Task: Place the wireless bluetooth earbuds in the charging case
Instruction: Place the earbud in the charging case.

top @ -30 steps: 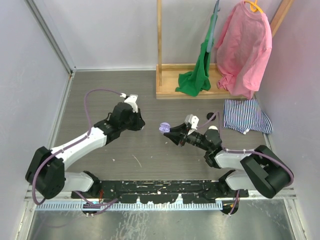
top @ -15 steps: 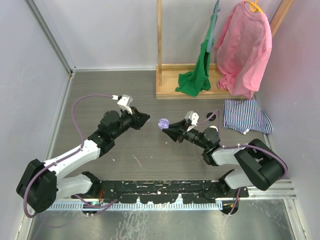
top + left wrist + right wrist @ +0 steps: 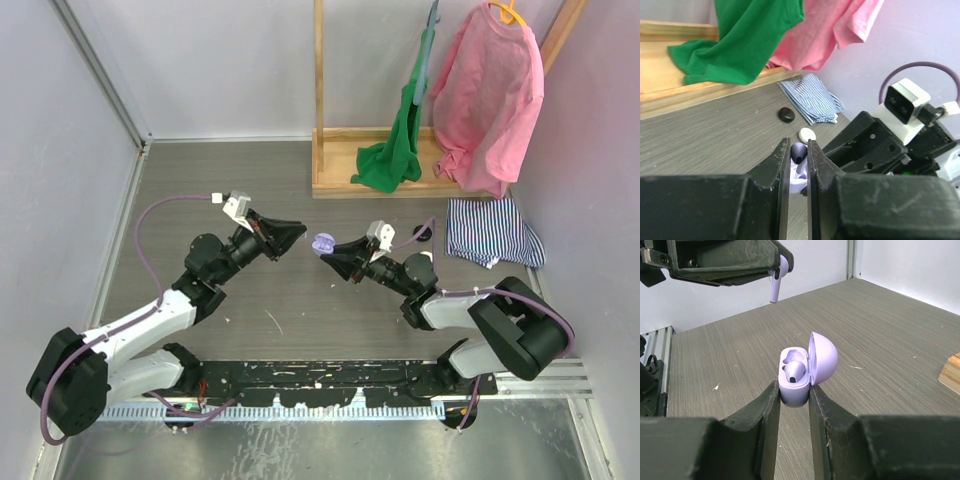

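Observation:
My right gripper [image 3: 793,387] is shut on a lilac charging case [image 3: 796,395] whose lid [image 3: 824,357] stands open. One lilac earbud [image 3: 794,371] sits in the case; the slot beside it is empty. My left gripper [image 3: 798,146] is shut on a second lilac earbud [image 3: 776,282], stem pointing down, hanging above and a little to the left of the case. In the top view the left gripper [image 3: 298,232] and the case [image 3: 322,243] in the right gripper [image 3: 331,251] nearly meet above the table's middle.
A small black rounded piece [image 3: 786,114] and a white oval piece [image 3: 807,134] lie on the table near a striped cloth [image 3: 490,232]. A wooden rack [image 3: 335,170] with a green shirt [image 3: 395,150] and a pink shirt [image 3: 485,95] stands at the back.
My left arm has swung its gripper right and up with the earbud, close to the case. The right gripper has lifted the case slightly toward the left.

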### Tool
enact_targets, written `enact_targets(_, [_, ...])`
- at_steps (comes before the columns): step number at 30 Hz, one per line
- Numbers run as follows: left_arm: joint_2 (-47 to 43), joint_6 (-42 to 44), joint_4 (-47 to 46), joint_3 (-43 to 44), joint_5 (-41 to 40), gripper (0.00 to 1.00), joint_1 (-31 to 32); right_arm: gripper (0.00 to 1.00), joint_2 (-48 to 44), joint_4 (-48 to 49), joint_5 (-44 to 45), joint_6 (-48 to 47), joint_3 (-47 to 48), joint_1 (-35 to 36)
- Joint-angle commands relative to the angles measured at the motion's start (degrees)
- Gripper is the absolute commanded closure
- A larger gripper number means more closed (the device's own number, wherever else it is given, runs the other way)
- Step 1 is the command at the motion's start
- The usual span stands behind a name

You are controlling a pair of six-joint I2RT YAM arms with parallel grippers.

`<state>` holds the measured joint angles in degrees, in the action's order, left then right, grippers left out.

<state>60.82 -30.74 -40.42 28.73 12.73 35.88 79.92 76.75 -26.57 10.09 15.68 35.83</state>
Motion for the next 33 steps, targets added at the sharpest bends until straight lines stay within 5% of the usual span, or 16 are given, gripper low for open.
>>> enact_targets(1, [-0.1, -1.7, -8.9, -0.5, 2.7, 0.89, 1.6, 0.89, -0.1, 5.3, 1.1, -3.3, 2.0, 1.3])
enact_targets(33, [-0.3, 7.0, -15.0, -2.8, 5.4, 0.9, 7.2, 0.87, -6.3, 12.4, -5.6, -5.7, -1.4, 1.6])
